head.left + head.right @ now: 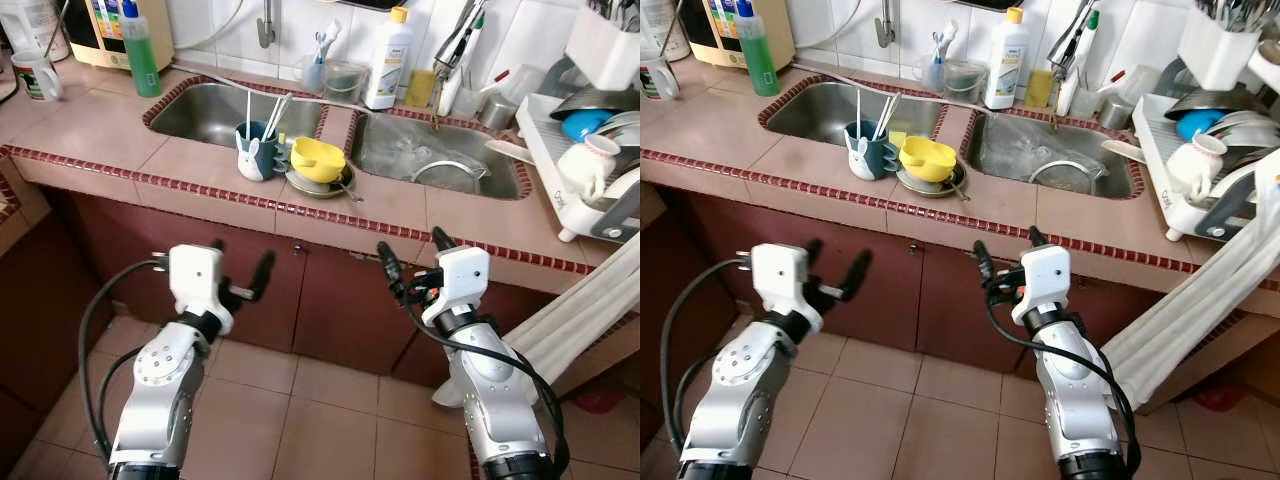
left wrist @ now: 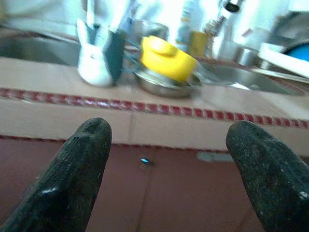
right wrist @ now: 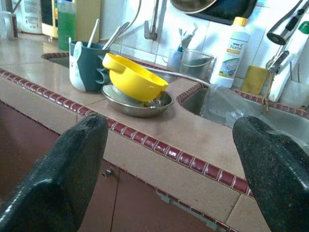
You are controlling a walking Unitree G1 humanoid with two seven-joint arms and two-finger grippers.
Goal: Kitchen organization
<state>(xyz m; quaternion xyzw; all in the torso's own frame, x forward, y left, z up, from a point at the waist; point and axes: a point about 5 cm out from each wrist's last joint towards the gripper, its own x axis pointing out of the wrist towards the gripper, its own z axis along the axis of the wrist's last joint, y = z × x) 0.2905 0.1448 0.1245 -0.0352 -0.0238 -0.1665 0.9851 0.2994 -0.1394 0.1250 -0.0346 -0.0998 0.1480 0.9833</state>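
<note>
Both pincers, left pincer [image 1: 240, 275] and right pincer [image 1: 410, 262], hover released in front of the worktop [image 1: 400, 205], seemingly poised toward the near yellow bowl [image 1: 318, 158].

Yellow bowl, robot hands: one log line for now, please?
yellow bowl: on metal dish, counter | left gripper: open, in front of counter | right gripper: open, in front of counter

Tiled counter [image 1: 200, 165] bearing mug [image 1: 256, 150], dish [image 1: 318, 184].

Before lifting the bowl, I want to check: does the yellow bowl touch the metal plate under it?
Touching. The right wrist view shows the yellow bowl resting tilted inside the metal plate.
</note>
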